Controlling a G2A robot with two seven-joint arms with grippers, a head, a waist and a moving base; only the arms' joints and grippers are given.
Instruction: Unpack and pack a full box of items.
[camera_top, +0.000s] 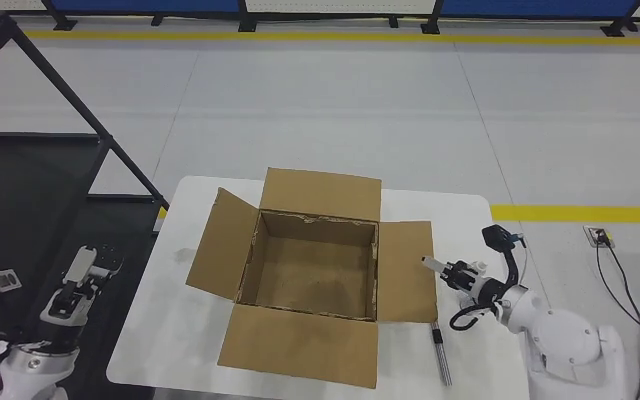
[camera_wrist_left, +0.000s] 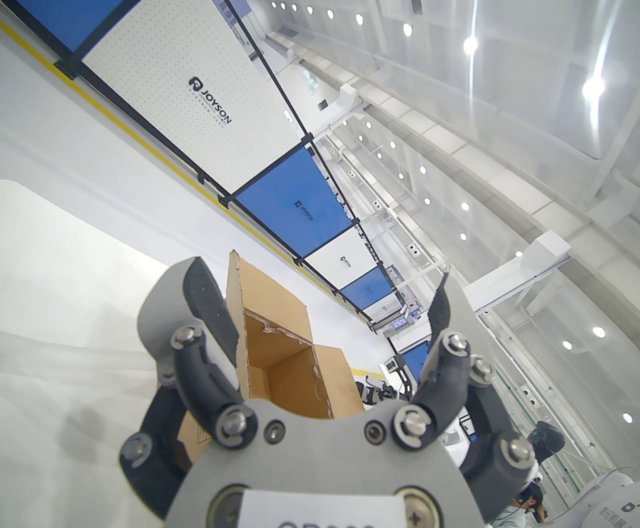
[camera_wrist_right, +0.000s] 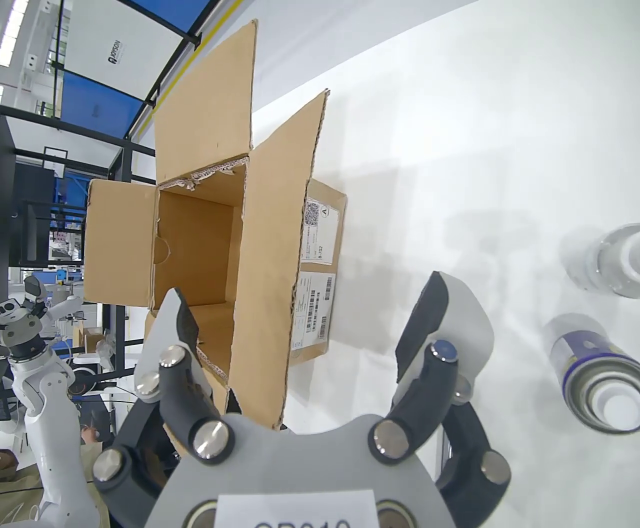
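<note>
An open cardboard box (camera_top: 310, 275) stands in the middle of the white table (camera_top: 180, 330), all flaps folded outward; its inside looks bare brown. My right gripper (camera_top: 440, 268) hovers just beyond the box's right flap, and its own view shows it open (camera_wrist_right: 305, 290) with nothing between the fingers. That view also shows a spray can with a blue band (camera_wrist_right: 590, 370) and a clear bottle (camera_wrist_right: 605, 262) standing on the white surface beside the box (camera_wrist_right: 235, 240). My left gripper (camera_top: 85, 262) sits off the table's left edge, open (camera_wrist_left: 320, 280) and empty, facing the box (camera_wrist_left: 280, 345).
A thin grey rod-like item (camera_top: 440, 355) lies near the table's front right corner. A black metal frame (camera_top: 90, 150) stands left of the table. Bare tabletop lies left of the box.
</note>
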